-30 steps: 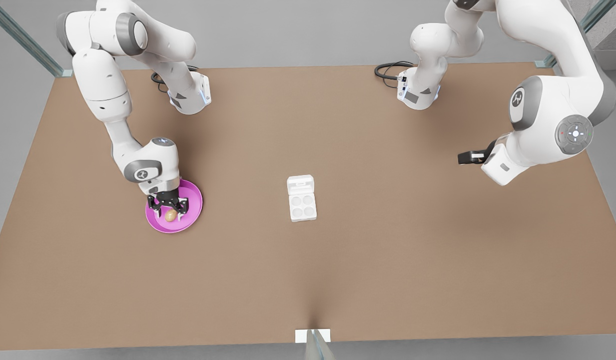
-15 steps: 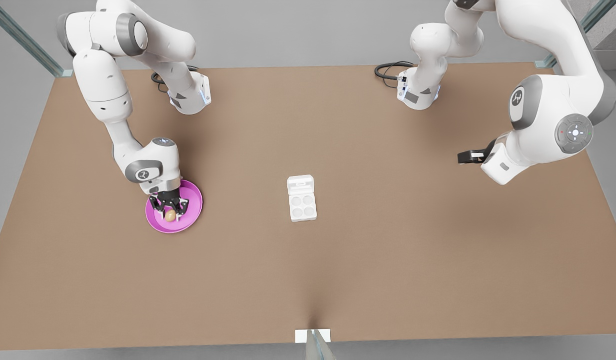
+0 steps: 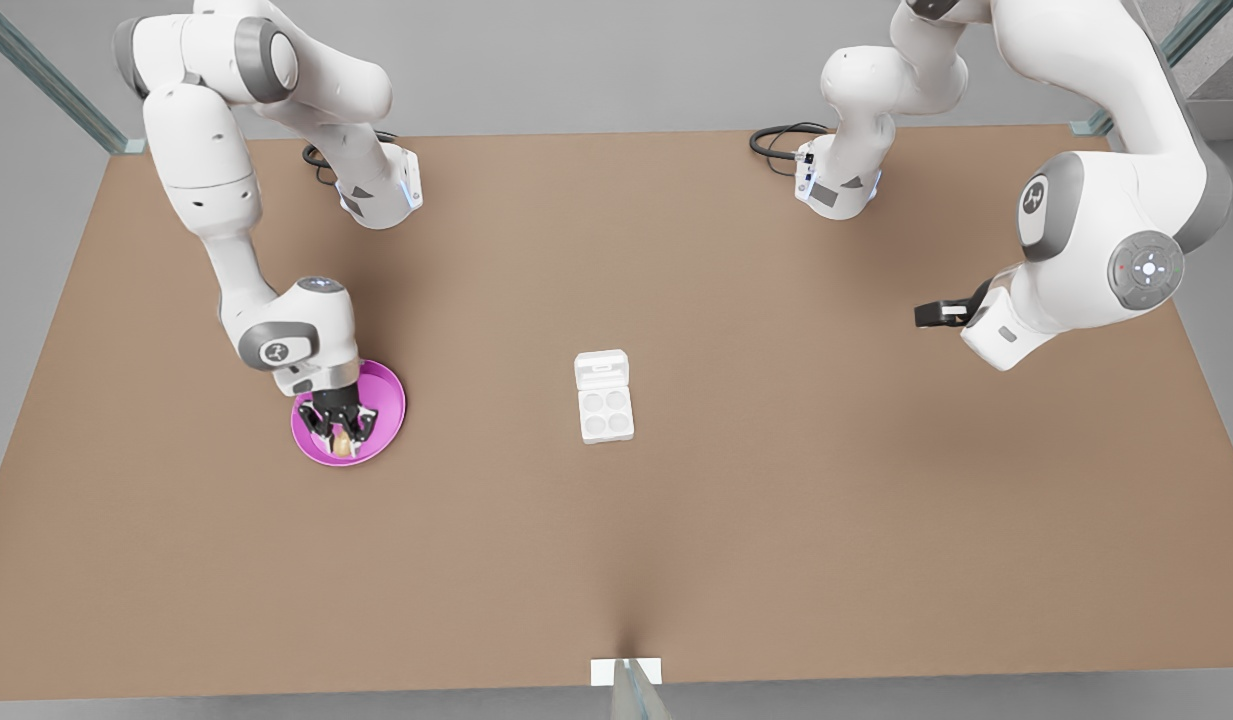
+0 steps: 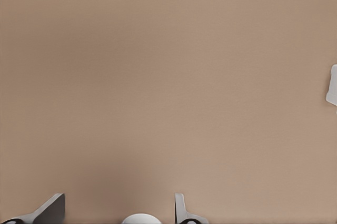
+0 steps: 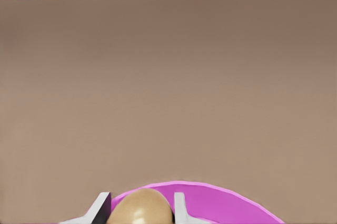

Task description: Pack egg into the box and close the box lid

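The tan egg (image 3: 344, 444) is held just over the pink plate (image 3: 387, 398) at the front view's left. My right gripper (image 3: 342, 432) points down over it, its fingers (image 5: 104, 209) pressed against both sides of the egg (image 5: 141, 209); it is shut on it, with the plate's rim (image 5: 231, 203) behind. The white box (image 3: 607, 416) sits mid-table with four bare cups, and its lid (image 3: 601, 368) lies open and flat behind it. My left gripper (image 3: 926, 316) waits high at the front view's right, open over bare table (image 4: 116, 211).
Both arm bases (image 3: 376, 190) (image 3: 836, 185) with black cables stand at the table's back edge. A small white marker (image 3: 626, 670) sits at the front edge. A white sliver (image 4: 333, 84) shows at the edge of the left wrist view.
The right gripper's fingers have drawn in from a wide stance onto the egg, and its wrist has risen slightly. The left arm has hardly moved.
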{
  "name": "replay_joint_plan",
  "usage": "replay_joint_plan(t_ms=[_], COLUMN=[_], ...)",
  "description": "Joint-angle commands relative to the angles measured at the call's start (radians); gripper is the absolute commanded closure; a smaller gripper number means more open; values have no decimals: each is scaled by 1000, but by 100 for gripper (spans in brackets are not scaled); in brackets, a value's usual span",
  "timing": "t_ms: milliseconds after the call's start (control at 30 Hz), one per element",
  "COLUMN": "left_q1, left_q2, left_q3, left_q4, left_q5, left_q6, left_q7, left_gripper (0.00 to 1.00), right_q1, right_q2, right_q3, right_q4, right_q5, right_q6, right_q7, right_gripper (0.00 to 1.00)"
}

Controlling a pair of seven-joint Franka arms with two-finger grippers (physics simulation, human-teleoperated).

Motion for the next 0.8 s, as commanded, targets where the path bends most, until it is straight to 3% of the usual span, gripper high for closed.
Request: replay_joint_plan(t_ms=[0,167,300,367,433,567,767], left_q1=[-1,-1,-3,-3,-3,-3,-3], left_q2=[0,0,0,0,0,0,0], left_q3=[0,0,-6,-6,-6,-6,-6], left_q4=[1,1,1,1,1,2,1], left_q5=[0,0,0,0,0,0,0], left_q6=[0,-8,-8,-8,-8,-8,-8], left_q7=[0,2,0,0,0,0,0], left_gripper=[0,0,0,0,0,0,0], right_q1=[0,2,15,14,14,31,212], right_q2=[-3,-34,-66,-71,-77,-60,69], right_q3=[7,73,206,326,398,421,422], right_q4=[2,-66,-118,-121,-63,111,477], right_q5=[16,325,615,862,1202,1604,1917], right_q6=[0,-17,-161,-319,-435,-600,-780], right_q7=[1,-7,-9,-82,-308,-605,-641], right_gripper=[45,49,51,52,52,52,53])
